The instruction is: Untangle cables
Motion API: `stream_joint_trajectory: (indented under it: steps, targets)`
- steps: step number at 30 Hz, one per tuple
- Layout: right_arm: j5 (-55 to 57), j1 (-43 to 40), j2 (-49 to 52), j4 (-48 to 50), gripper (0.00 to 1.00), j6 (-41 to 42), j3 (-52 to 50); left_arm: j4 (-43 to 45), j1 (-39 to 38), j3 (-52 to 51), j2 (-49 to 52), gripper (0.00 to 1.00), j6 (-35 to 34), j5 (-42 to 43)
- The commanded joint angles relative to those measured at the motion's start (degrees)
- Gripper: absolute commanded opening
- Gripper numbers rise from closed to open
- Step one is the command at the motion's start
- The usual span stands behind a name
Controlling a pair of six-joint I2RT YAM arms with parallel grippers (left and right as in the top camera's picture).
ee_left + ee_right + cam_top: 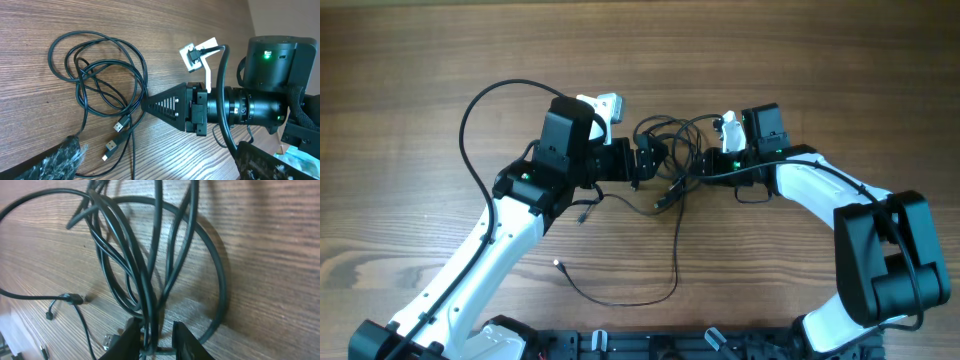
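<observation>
The right pincer [156, 342] has its jaws standing close on either side of a few strands of the cables [157, 240], though whether they pinch cannot be told; the left pincer [157, 146] faces it, jaws wide apart and empty. The cables lie near the middle of the worktop [420, 60], loops crossed over one another between the pincers, one strand trailing toward the near edge, so the untangling looks barely begun, and no container shows
</observation>
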Motion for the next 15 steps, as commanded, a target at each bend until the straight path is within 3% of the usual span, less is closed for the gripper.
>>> stream_joint_trajectory:
  steps: [1, 8, 15]
  targets:
    - [-1.4, 0.7, 1.6, 1.5, 0.24, -0.9, -0.2, 0.0, -0.3, 0.5, 0.3, 1.00, 0.3, -0.6]
    - [-1.4, 1.2, 3.5, 1.7, 0.18, -0.9, -0.3, 0.0, -0.3, 0.5, 0.3, 1.00, 0.3, -0.6]
    - [-1.4, 1.2, 4.9, 1.2, 0.04, -0.9, -0.3, 0.0, -0.3, 0.5, 0.3, 1.00, 0.3, -0.6]
